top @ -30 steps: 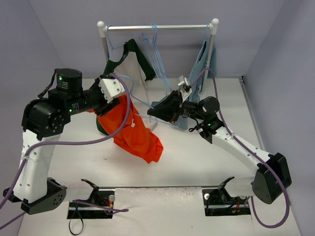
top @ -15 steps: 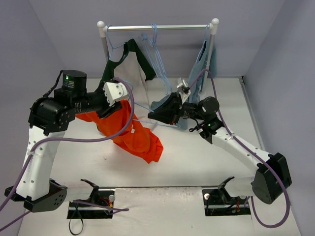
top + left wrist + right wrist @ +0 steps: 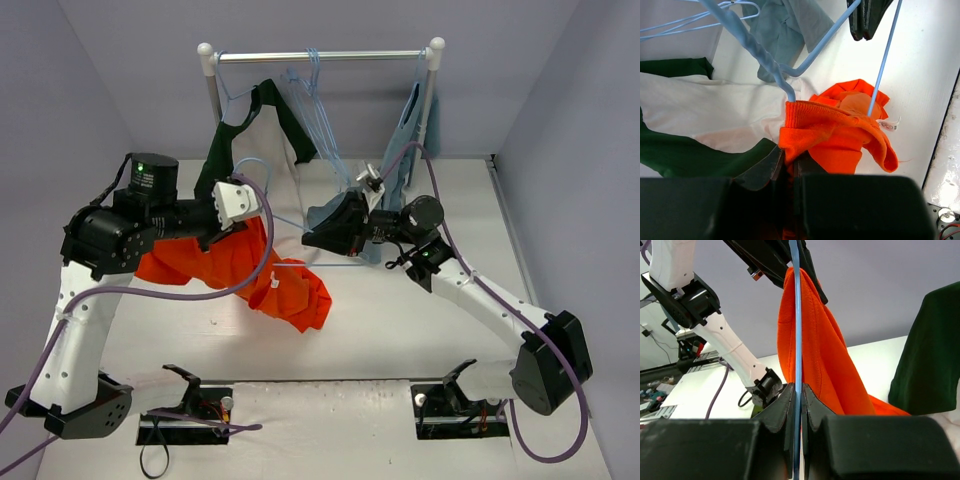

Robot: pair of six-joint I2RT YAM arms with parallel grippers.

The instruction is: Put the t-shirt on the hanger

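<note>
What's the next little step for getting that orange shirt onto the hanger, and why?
Probably the left gripper should draw the collar of the t-shirt a bit further along the hanger. One hanger corner sits just inside the collar, the rest of the shirt hangs bunched below, and the right gripper is clamped on the hanger's thin bar.

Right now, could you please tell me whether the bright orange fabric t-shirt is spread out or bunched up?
Bunched up: the bright orange fabric t-shirt hangs in crumpled folds from the left pincer.

One t-shirt, one green garment, one grey-blue garment, several hangers, one rack
</note>
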